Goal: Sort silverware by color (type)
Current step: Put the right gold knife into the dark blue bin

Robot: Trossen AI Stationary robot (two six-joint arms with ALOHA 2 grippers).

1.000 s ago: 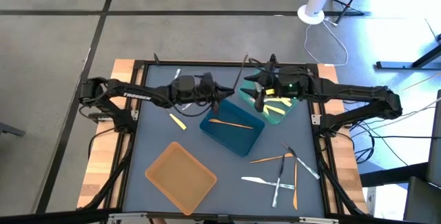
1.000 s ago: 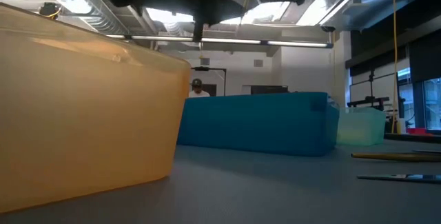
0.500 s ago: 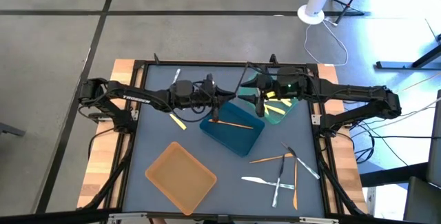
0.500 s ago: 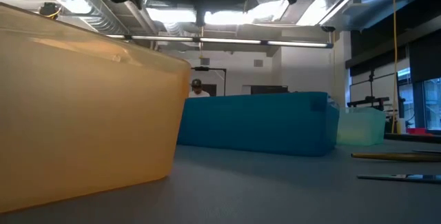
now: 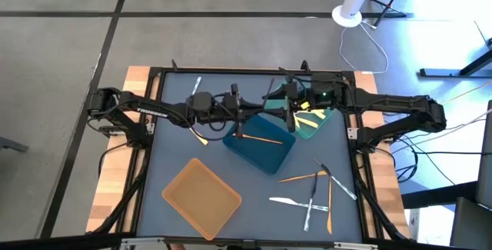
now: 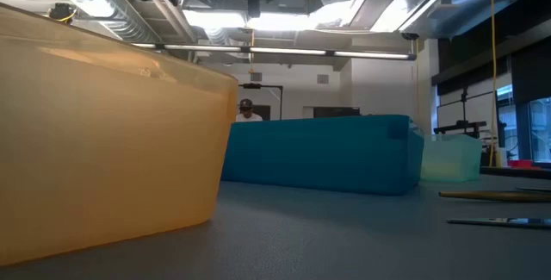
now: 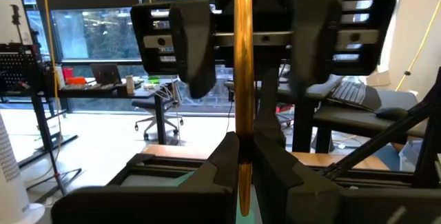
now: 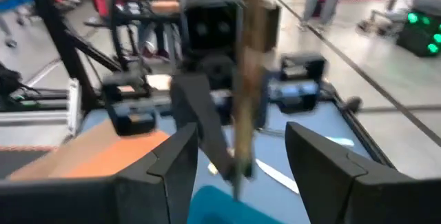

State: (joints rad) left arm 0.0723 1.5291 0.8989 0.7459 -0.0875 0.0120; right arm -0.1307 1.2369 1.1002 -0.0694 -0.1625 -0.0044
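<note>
Orange tray (image 5: 201,196): nearest, on the mat's near-left part; fills the left of the low view.
Loose silverware (image 5: 311,192): near-right of the mat, one orange piece's end close to the blue tray's near corner; orange and white/clear pieces, some crossed over each other.
Yellow piece (image 5: 199,136): flat on the mat, left of the blue tray, under the left arm.
Blue tray (image 5: 259,144): mid-table, set at an angle; one orange piece (image 5: 257,138) lying inside.
Left gripper (image 7: 241,156): over the blue tray's far edge; fingers pressed together on an orange utensil (image 7: 242,65), which stands upright above them.
Right gripper (image 8: 241,162): just beyond, facing the left one; fingers spread apart, gripping nothing; held utensil shows in the gap between them, contact cannot be told.
Teal tray (image 5: 311,123): far right, touching the blue tray's far corner; yellow pieces (image 5: 307,115) inside.
White piece (image 5: 197,85): far-left of the mat, alone.
</note>
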